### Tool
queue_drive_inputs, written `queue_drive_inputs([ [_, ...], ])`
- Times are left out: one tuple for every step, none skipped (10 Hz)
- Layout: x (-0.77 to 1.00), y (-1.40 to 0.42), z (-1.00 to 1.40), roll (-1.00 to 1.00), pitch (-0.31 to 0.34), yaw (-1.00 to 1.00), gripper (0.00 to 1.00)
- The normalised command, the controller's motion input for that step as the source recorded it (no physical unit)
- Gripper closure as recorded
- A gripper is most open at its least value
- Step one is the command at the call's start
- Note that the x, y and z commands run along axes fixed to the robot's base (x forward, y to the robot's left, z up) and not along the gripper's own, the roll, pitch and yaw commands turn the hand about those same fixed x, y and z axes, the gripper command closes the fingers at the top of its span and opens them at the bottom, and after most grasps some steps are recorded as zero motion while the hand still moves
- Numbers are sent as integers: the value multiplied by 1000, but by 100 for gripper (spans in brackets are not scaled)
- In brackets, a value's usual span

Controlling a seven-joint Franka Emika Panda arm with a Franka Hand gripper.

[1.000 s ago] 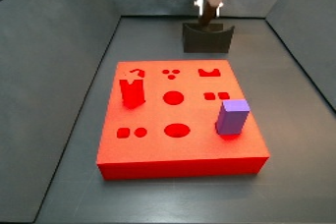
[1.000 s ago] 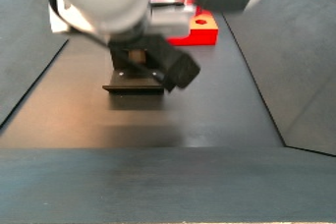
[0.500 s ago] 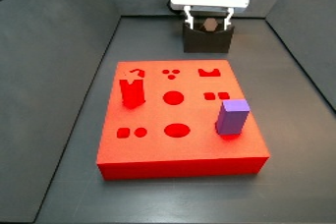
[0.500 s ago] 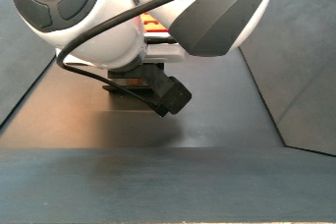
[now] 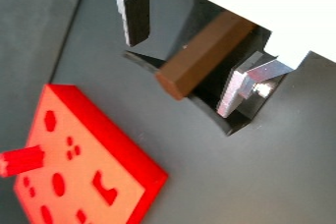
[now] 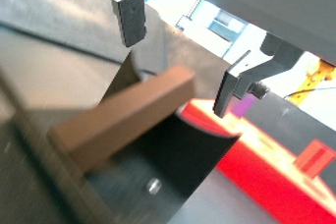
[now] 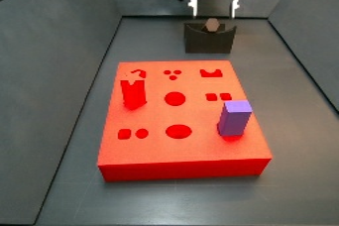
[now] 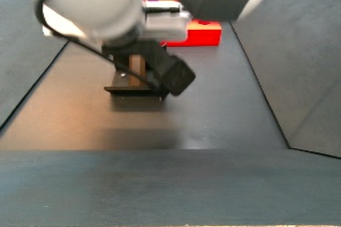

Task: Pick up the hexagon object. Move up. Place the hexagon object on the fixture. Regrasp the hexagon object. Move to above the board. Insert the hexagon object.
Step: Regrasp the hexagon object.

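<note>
The hexagon object [image 5: 203,56], a slim brown rod, lies in the notch of the dark fixture [image 5: 239,122]. My gripper [image 5: 187,71] is open, with one silver finger on each side of the rod and a gap to both. The rod [image 6: 121,122] and the fixture [image 6: 184,164] show from opposite sides in the two wrist views. In a side view the gripper [image 7: 213,12] hangs just above the fixture [image 7: 209,40], with the rod's end [image 7: 211,24] showing in the notch. The red board [image 7: 179,121] lies nearer the front.
On the board stand a purple block [image 7: 236,117] at the right and a red upright peg [image 7: 134,93] at the left. Dark walls enclose the floor on both sides. In a side view my arm [image 8: 120,12] hides most of the fixture [image 8: 136,90] and the board [image 8: 202,35].
The gripper came down onto the fixture with the rod and let it go. The rod now rests in the notch and the fingers stand apart.
</note>
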Motion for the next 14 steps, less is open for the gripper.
queue_drive_inputs([
  [-44, 4, 879, -7, -1, 63, 0],
  [-41, 3, 755, -4, 12, 60, 0],
  [-33, 5, 498, 8, 33, 51, 0],
  [-30, 3, 237, 17, 54, 38, 0],
  [-134, -869, 1000, 1000, 59, 15, 0],
  [-124, -875, 962, 1000, 59, 14, 0],
  [-123, -728, 813, 1000, 48, 13, 0],
  [-117, -577, 634, 1000, 39, 12, 0],
  [-85, -356, 355, 1000, 34, 11, 0],
  [-56, -174, 124, 1000, 33, 12, 0],
  [-13, -37, 8, 1000, 34, 11, 0],
  [-5, -27, 19, 1000, 36, 12, 0],
  [-21, -32, 31, 1000, 33, 12, 0],
  [-23, -30, 22, 1000, 29, 12, 0],
])
